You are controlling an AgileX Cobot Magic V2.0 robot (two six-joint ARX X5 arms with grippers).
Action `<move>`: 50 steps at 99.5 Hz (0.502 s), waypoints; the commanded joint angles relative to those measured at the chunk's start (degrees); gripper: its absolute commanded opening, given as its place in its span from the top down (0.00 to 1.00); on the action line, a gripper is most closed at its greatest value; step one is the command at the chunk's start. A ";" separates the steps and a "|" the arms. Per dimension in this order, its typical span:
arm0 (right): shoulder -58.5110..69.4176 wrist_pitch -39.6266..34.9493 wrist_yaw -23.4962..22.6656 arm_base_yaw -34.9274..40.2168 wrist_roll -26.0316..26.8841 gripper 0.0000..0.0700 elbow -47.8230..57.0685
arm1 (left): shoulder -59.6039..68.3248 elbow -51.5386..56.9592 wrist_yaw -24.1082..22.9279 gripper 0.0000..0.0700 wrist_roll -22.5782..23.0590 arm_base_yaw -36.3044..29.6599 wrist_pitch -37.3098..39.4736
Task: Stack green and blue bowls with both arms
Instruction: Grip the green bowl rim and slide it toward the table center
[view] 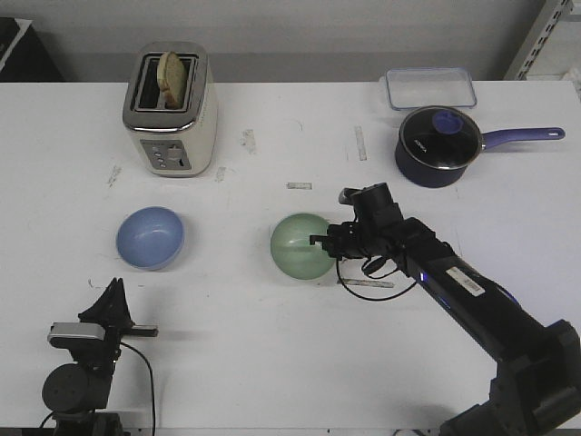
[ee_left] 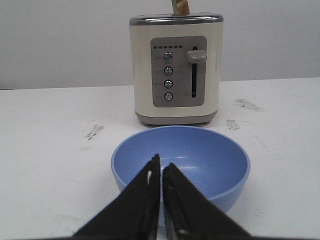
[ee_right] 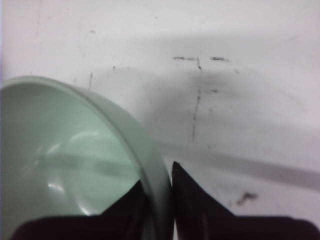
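The green bowl [view: 300, 246] sits mid-table, and I see my right gripper [view: 320, 242] pinching its rim, one finger [ee_right: 192, 200] outside the wall and the other inside. The blue bowl [view: 150, 237] rests well to its left, in front of the toaster [view: 170, 109]. My left gripper [ee_left: 161, 172] hangs near that bowl, fingers nearly pressed together on nothing.

No legible text, toaster [ee_left: 176, 68] button markings blurred, arm sticker [view: 466, 282] unreadable (too small)
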 commanded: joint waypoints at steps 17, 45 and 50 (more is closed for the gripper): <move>4.39 2.78 0.07 0.68 2.40 0.99 0.87 | -0.11 -1.22 -0.15 1.00 0.33 0.00 0.70; 5.11 4.35 0.26 0.79 2.43 0.84 0.87 | -0.11 -1.22 -0.15 1.00 0.33 0.00 0.70; 5.11 4.48 0.26 0.79 2.43 0.78 0.87 | -0.11 -1.22 -0.15 1.00 0.33 0.00 0.70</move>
